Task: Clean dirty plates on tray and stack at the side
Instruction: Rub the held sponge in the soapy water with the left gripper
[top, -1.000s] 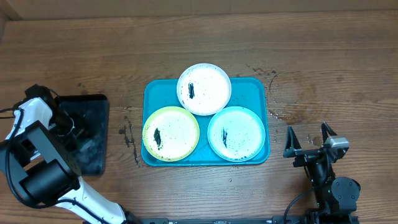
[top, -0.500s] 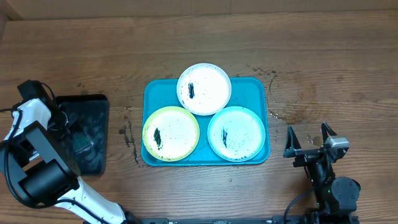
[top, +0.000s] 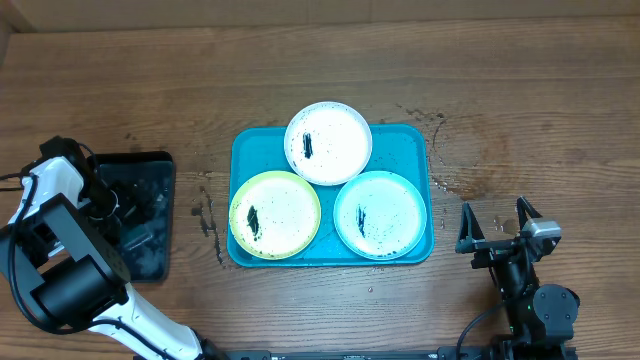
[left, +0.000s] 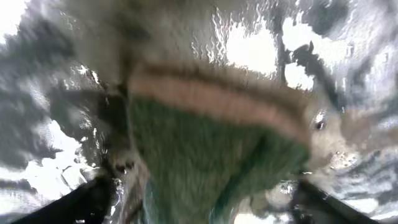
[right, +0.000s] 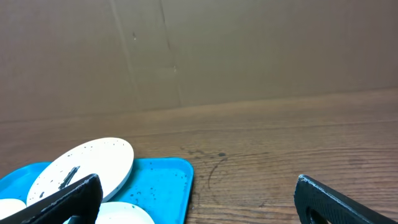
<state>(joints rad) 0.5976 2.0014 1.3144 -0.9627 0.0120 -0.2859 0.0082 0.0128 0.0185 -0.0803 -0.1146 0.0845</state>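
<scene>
Three plates lie on the turquoise tray (top: 405, 145): a white one (top: 328, 143) at the back, a yellow-green one (top: 275, 214) front left and another white one (top: 379, 214) front right. All carry black smears and specks. My left gripper (top: 128, 215) is down in the black tray (top: 150, 163) at the far left. In the left wrist view its fingers stand wide, open (left: 202, 202), around a green and tan sponge (left: 211, 149), with a gap on each side; the view is blurred. My right gripper (top: 495, 223) stands open right of the turquoise tray, empty (right: 199, 202).
The black tray looks wet and shiny inside. Dark specks and stains mark the wood (top: 205, 215) between the two trays and right of the turquoise tray (top: 450, 150). A brown cardboard wall (right: 249, 50) stands behind the table.
My left gripper slid a little left in the black tray, then back right. The plates and the right arm have not moved.
</scene>
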